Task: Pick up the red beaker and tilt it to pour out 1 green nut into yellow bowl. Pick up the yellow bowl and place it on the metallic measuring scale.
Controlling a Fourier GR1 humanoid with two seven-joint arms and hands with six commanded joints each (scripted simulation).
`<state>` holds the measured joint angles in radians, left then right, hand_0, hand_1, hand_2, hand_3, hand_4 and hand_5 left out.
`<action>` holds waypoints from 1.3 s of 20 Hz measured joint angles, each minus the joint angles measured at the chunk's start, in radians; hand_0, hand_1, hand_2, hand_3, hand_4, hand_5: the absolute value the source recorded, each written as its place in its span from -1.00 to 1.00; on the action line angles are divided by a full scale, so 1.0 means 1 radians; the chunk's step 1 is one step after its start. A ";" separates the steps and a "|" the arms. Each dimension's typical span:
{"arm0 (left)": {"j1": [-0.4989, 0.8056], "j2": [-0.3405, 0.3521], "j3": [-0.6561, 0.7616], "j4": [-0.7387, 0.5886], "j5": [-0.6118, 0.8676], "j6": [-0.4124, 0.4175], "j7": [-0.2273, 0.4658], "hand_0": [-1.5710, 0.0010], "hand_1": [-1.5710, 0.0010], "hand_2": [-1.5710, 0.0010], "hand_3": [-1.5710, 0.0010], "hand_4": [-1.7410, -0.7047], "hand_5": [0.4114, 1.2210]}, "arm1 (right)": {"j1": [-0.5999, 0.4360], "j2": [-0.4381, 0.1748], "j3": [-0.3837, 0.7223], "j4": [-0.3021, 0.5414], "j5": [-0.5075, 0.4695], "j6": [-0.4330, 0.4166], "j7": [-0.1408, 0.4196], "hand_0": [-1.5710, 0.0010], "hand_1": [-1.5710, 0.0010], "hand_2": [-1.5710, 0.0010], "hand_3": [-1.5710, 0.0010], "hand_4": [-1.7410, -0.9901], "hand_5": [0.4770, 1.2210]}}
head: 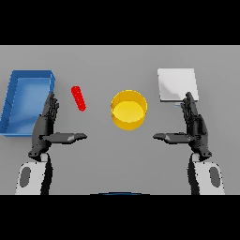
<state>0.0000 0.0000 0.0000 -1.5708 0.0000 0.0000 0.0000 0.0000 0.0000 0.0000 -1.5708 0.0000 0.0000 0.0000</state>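
Note:
The red beaker [78,98] is a slim red shape on the table, left of centre, tilted in the picture. The yellow bowl [129,109] sits at the middle, and I see nothing inside it. The metallic scale [176,84] is a pale square slab at the back right. My left hand [47,125] is open just left of and nearer than the beaker, fingers straight, thumb pointing toward the centre. My right hand [193,125] is open to the right of the bowl, its fingertips at the scale's near edge. Neither hand touches the beaker or the bowl.
A blue bin [14,105] stands at the far left, right behind my left hand. Bare grey table [120,159] lies between the two hands in front of the bowl.

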 measured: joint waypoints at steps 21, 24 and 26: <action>-0.020 0.074 -0.077 -0.001 -0.122 -0.043 0.089 1.00 1.00 1.00 1.00 0.09 -0.41 | 0.079 -0.075 0.110 -0.122 0.191 -0.002 -0.088 1.00 1.00 1.00 1.00 0.40 -0.59; -0.111 0.079 -0.051 0.122 -0.133 -0.036 0.053 1.00 1.00 1.00 1.00 0.09 -0.44 | 0.086 -0.078 0.106 -0.128 0.186 -0.001 -0.105 1.00 1.00 1.00 1.00 0.37 -0.60; -0.165 0.076 -0.038 0.204 -0.133 -0.040 0.032 1.00 1.00 1.00 1.00 0.08 -0.44 | 0.092 -0.073 0.112 -0.128 0.189 0.000 -0.106 1.00 1.00 1.00 1.00 0.36 -0.60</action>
<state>-0.1651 0.0755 -0.0378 -1.3672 -0.1326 -0.0395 0.0322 0.0921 -0.0725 0.1116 -1.6983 0.1891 0.0001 -0.1063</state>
